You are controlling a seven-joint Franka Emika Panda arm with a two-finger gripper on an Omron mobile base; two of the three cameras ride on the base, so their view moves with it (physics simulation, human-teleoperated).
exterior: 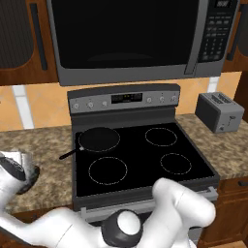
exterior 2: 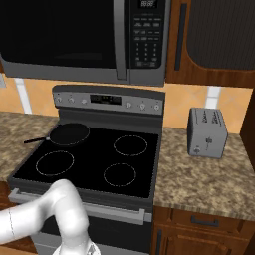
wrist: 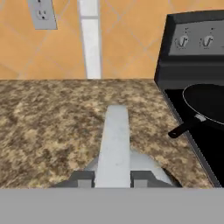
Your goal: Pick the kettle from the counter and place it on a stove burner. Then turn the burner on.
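Arm reaches far out to its own left, wrist low over the counter beside the stove.

Hand view: the kettle sits directly under the camera, on the speckled granite, just left of the cooktop edge. Its flat grey handle runs straight up the middle of the view from the bottom. The gripper is right at the base of that handle: one grey finger pad shows on one side of it and a second on the other, both close against it. Whether they actually press it, I cannot tell; the contact is cut off at the bottom of the view.

Left base view: the wrist covers most of the kettle at the far left edge; only its silvery side and dark base show to the right of the white wrist.

Frying pan rests on the rear left burner, its handle sticking out over the counter toward the kettle. Front left burner ring is bare, as are the two right rings.

Toaster stands on the counter right of the stove. Microwave hangs above. Wall outlet on the tiled backsplash behind the kettle.
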